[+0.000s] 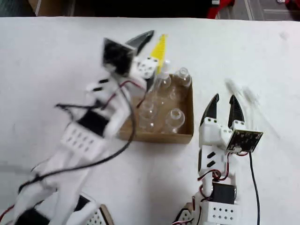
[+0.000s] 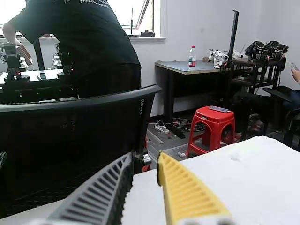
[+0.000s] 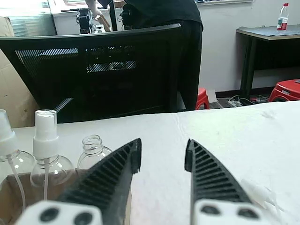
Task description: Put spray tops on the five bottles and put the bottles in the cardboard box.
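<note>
Clear bottles stand upright inside the box on the white surface; some are blurred under an arm, so their number cannot be told. Seen from the right wrist, two bottles in the box wear white spray tops, one of them a capped bottle whose tube runs down inside it. An open bottle just beside it shows a bare neck. The left hand hovers over the surface just past the box's far left corner, its black and yellow fingers slightly apart and holding nothing. The right hand is just beside the box's right wall, its two black fingers spread wide with nothing between them. A loose top lies on the surface to the right of the box, beyond the right hand's fingertips and apart from them. A black mesh chair stands off the surface's far edge, behind the box.
</note>
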Controlling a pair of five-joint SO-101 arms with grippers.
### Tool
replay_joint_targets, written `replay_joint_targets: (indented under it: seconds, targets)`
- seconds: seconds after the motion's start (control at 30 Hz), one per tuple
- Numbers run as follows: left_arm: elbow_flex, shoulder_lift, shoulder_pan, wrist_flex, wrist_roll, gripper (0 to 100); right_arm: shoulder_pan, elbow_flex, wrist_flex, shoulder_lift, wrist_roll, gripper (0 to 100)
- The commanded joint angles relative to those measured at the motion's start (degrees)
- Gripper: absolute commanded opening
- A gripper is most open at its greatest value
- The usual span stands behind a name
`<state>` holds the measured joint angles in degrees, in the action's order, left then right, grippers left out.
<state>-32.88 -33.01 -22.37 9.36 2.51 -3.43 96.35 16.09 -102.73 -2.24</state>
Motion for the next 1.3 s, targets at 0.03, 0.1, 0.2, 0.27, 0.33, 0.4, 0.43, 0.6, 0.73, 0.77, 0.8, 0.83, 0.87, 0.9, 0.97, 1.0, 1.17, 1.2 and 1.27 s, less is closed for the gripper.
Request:
replay_joint_targets:
  seconds: [0.03,0.1,0.2,0.27,0.33,0.4,0.43,0.6,0.73,0.77,0.8,0.83,0.87,0.9,0.97,1.0,1.17,1.2,1.27]
  targets:
    - [0.4,-18.0,10.0,14.9,0.6,8,-0.1,0.4,0.0,0.0,0.5,13.4]
    - [0.4,-22.2,15.9,21.9,0.4,8,-0.1,0.4,0.0,0.0,0.5,13.4]
    - [0.0,-25.8,24.7,32.5,0.4,8,-0.1,0.4,0.0,0.0,0.5,13.4]
    - [-3.4,-26.8,28.4,37.4,0.5,8,-0.2,0.4,0.0,0.0,0.5,13.4]
    - [-9.5,-27.1,29.8,37.8,0.5,8,-0.2,0.4,0.0,0.0,0.5,13.4]
    - [-16.7,-27.2,30.5,33.5,0.5,7,-0.1,0.4,0.0,0.0,0.5,13.4]
    - [-20.5,-27.1,30.5,29.9,0.5,7,-0.1,0.4,0.0,0.0,0.5,13.4]
    - [-39.9,-27.2,30.7,5.1,0.3,7,0.0,0.4,0.0,0.0,0.5,13.4]
    - [-47.0,-27.0,30.6,-4.6,-3.9,7,0.0,0.4,0.0,0.0,0.6,10.4]
    - [-46.7,-26.9,30.5,-4.0,-5.0,7,0.0,0.4,0.0,0.0,0.6,8.3]
    - [-46.1,-26.9,30.4,-2.7,-4.7,7,0.0,0.4,-0.1,0.0,0.6,6.8]
    - [-45.4,-26.9,30.4,-1.1,-3.7,7,0.0,0.4,-0.2,0.0,0.6,5.8]
    - [-44.7,-26.9,30.4,0.3,-2.8,7,0.0,0.4,-0.2,0.0,0.6,5.7]
    - [-44.3,-26.9,30.4,1.0,-2.3,7,0.0,0.4,-0.2,0.0,0.6,5.7]
    - [-44.2,-26.9,30.5,1.5,-2.1,7,0.0,0.4,-0.2,0.0,0.6,5.7]
    - [-44.3,-26.9,30.5,1.7,-2.1,7,0.0,0.4,-0.2,0.0,0.6,5.7]
    - [-44.4,-26.9,30.6,1.9,-2.1,7,0.7,0.4,0.0,0.0,0.6,5.7]
    - [-44.4,-26.9,30.6,1.9,-2.1,7,1.3,0.4,0.1,0.0,0.6,5.7]
    - [-44.4,-26.9,30.6,3.3,-2.2,7,2.4,0.4,0.1,0.0,0.6,5.7]
